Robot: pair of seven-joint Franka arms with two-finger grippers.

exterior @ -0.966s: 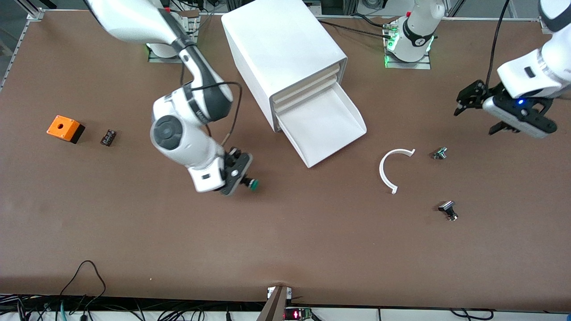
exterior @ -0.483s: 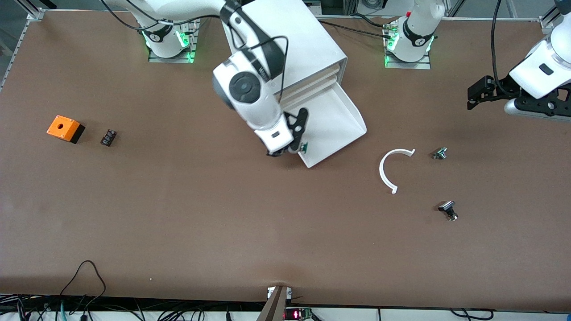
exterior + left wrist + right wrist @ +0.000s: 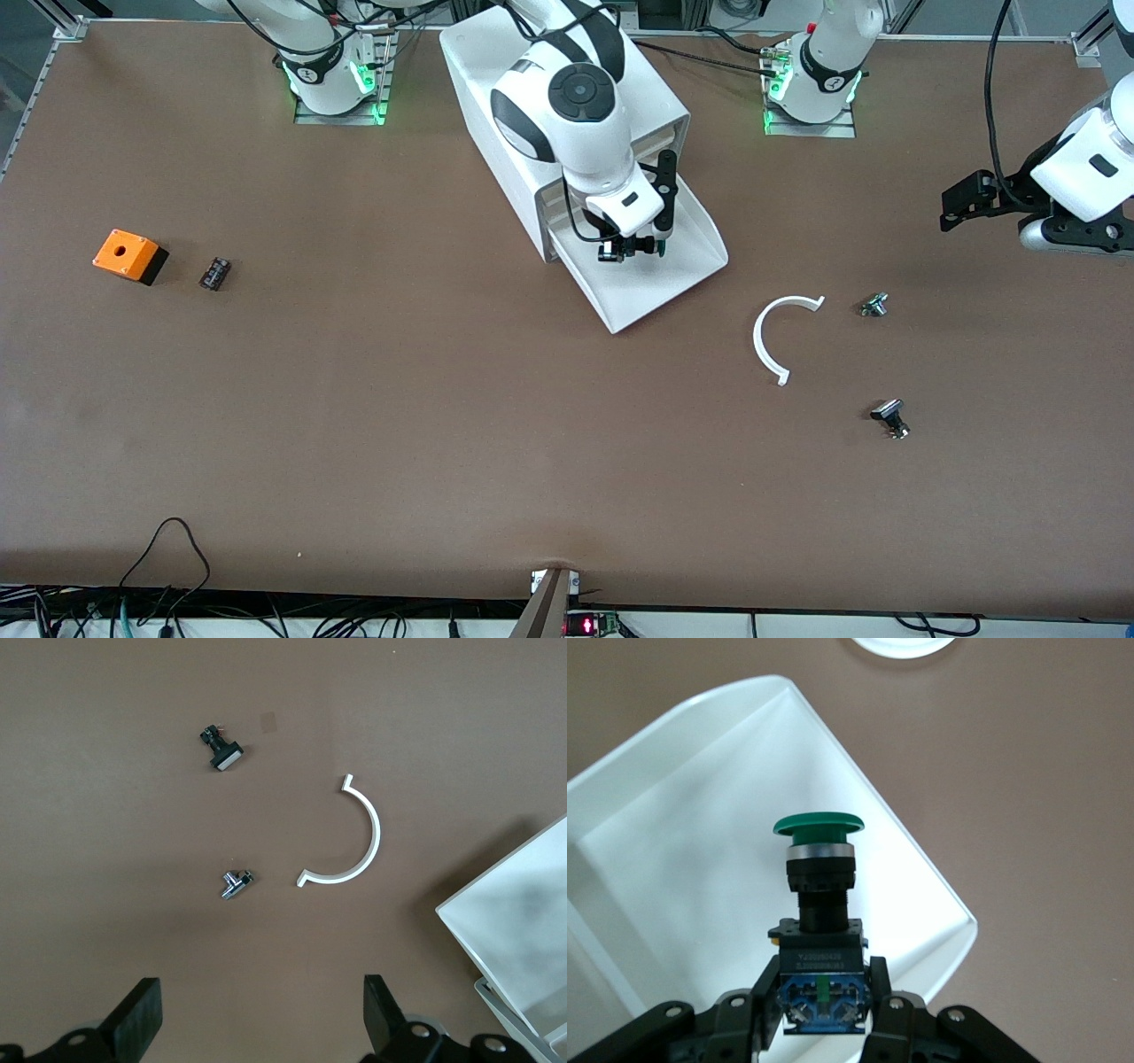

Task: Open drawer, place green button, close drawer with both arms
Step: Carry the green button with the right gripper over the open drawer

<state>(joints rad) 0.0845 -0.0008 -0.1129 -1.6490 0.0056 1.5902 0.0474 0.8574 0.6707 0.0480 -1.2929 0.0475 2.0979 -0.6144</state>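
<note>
The bottom drawer (image 3: 682, 266) of the white cabinet (image 3: 549, 80) stands pulled open, a shallow white tray. My right gripper (image 3: 631, 251) hangs over the open drawer (image 3: 673, 859) and is shut on the button (image 3: 819, 904), gripping its black-and-blue body with the green cap pointing away from the wrist. The button (image 3: 660, 251) shows as a dark lump with a green edge under the gripper. My left gripper (image 3: 961, 202) is open and empty, up over the left arm's end of the table; its fingers (image 3: 133, 1019) frame bare table.
A white C-shaped piece (image 3: 809, 303) lies beside the drawer toward the left arm's end, with two small black-and-silver parts (image 3: 874, 305) (image 3: 890, 418) near it. An orange cube (image 3: 129, 255) and a small dark part (image 3: 214, 273) lie at the right arm's end.
My right gripper has carried the button from the table near the drawer's corner to over the open drawer. My left gripper has drifted slightly toward the table's end.
</note>
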